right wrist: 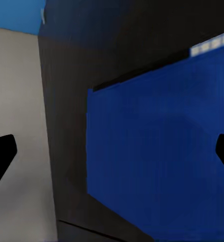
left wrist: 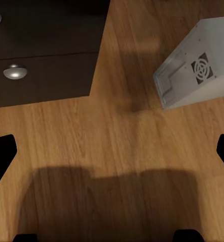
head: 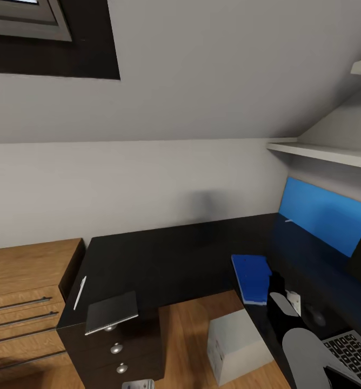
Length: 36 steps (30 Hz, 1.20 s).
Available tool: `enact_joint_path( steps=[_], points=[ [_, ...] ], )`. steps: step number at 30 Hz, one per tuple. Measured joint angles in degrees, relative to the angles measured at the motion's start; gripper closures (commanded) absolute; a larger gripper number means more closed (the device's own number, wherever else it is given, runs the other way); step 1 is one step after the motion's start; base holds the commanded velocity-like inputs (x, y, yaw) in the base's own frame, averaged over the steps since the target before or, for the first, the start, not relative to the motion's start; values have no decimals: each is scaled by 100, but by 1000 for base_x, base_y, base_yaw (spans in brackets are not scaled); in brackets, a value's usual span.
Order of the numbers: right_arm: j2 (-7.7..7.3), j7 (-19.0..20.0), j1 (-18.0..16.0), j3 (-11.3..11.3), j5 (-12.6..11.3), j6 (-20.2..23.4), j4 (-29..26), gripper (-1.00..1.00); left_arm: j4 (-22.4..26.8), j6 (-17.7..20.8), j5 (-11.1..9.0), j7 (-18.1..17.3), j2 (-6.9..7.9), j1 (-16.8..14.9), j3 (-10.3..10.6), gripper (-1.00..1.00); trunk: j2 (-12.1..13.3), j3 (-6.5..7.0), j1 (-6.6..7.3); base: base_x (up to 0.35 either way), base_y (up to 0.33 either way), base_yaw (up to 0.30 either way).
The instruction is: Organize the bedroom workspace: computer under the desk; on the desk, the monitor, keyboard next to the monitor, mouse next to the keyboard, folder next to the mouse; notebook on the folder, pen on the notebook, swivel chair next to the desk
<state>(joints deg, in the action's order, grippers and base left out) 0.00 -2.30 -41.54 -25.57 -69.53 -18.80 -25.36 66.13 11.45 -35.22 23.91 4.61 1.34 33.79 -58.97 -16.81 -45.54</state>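
Two fingers of my right gripper [right wrist: 112, 151] stand wide apart, holding nothing, just above the blue folder [right wrist: 157, 151] on the desk [head: 164, 259]. Folder step seems finished; next I fetch the notebook [head: 111, 312], far to my left.

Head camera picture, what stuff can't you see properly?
- Keyboard: cut off by the picture's right and bottom edges, and partly behind the right arm.
- Monitor: its right side runs off the picture's right edge, leaving just a dark shape.
- Small white thing by the blue folder: half hidden by the arm, too small to name.
- Right gripper: fingertips cut off by the wrist view's sides.
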Motion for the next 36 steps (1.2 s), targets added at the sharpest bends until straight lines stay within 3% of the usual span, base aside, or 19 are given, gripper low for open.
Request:
enact_joint_path(
  steps=[29,33,36],
  points=[
    [45,51,0,84,32,9,-11,-100,-26,0,0,-33,0,0,37,-100,0,0,0,-3,0,0],
    [74,59,1,210,36,44,-12,-100,-31,0,-4,-29,0,0,37,-100,0,0,-2,-168,0,0],
    [88,60,1,439,39,128,-12,-100,-33,0,-6,-27,0,0,36,-100,0,0,-3,-263,0,0]
  ],
)
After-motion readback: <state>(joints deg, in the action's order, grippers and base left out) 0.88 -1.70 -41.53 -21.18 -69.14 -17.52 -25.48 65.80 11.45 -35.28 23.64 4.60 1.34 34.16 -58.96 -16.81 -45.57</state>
